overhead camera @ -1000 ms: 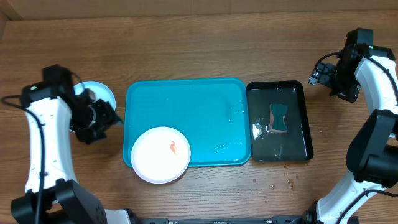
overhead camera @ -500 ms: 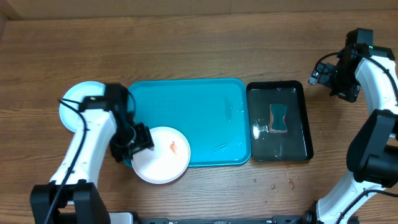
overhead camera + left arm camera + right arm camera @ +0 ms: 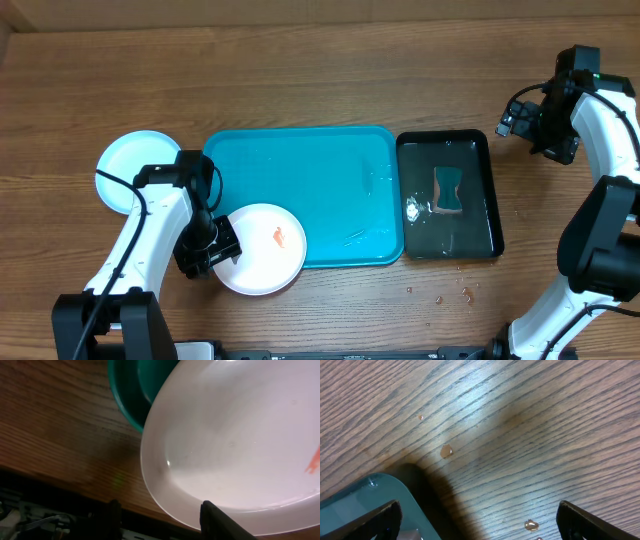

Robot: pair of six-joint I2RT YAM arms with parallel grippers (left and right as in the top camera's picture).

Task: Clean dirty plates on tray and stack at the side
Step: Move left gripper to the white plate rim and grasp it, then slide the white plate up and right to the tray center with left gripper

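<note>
— In the turquoise tray (image 3: 320, 180)?
— White plate (image 3: 255, 262), lying flat at the near-left corner, overhanging the rim; orange-red smear (image 3: 279, 237) inside.
— In the black tray (image 3: 495, 205)?
— Teal sponge (image 3: 448, 190), long axis near-to-far, on a glossy wet floor.
— Elsewhere?
— Light blue plate (image 3: 130, 168) on the wood, just left of the tray; round, shallow, smooth plastic.
— Grippers?
— Left gripper (image 3: 220, 250) hovering above the white plate's rim, jaws partly apart; nothing gripped. Right gripper (image 3: 515, 120) spread wide, holding nothing.
</note>
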